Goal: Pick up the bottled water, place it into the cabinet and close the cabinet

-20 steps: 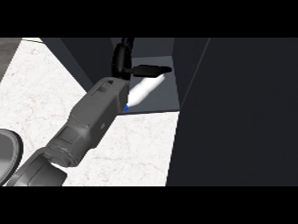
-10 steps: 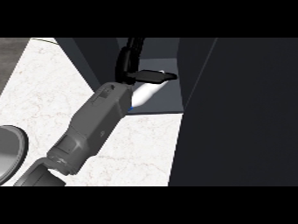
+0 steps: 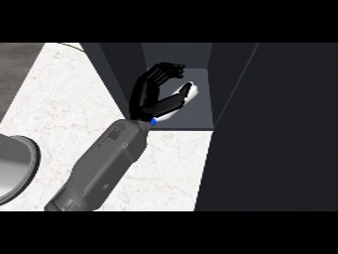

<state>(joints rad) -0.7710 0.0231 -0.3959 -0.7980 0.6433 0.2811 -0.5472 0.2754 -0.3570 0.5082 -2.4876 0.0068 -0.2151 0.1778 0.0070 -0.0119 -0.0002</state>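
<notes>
The bottled water (image 3: 187, 94), white with a blue cap (image 3: 153, 120) at its near end, sits tilted inside the open cabinet (image 3: 193, 59) on its grey floor. My left hand (image 3: 151, 94) is in the cabinet's opening just left of the bottle. Its fingers (image 3: 164, 70) point up and are curved, and its thumb (image 3: 170, 102) lies across the bottle's side. The fingers no longer wrap the bottle. The left hand hides part of the bottle. My right hand is out of sight.
The dark cabinet door (image 3: 288, 129) stands open and fills the right of the view. White marble counter (image 3: 62, 99) lies to the left. A grey round rim (image 3: 10, 171) shows at the lower left edge.
The left hand carried the bottle deeper into the cabinet, then its fingers opened off the bottle. The bottle now rests on the cabinet floor.
</notes>
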